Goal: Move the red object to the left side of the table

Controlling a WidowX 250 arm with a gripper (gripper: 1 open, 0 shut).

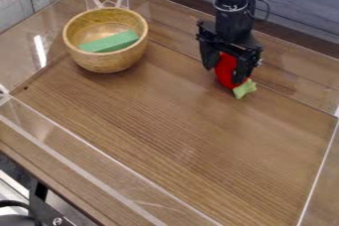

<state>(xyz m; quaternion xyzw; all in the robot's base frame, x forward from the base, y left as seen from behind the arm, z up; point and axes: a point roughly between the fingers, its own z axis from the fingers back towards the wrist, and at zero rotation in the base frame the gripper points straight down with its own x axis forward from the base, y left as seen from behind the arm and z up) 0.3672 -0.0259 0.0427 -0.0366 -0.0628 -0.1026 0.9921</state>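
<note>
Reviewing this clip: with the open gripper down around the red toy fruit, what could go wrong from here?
1. The gripper straddles the red object, whose glossy, rounded body may squirt out as the jaws close.
2. The wooden bowl sits on the table's left side; a low carry could clip it.

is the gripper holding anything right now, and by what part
Nothing held yet: the gripper stands open, its fingers straddling the red object on the table.

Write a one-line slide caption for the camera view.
Open gripper straddles the red object on the table's right side; wooden bowl at left.
</note>
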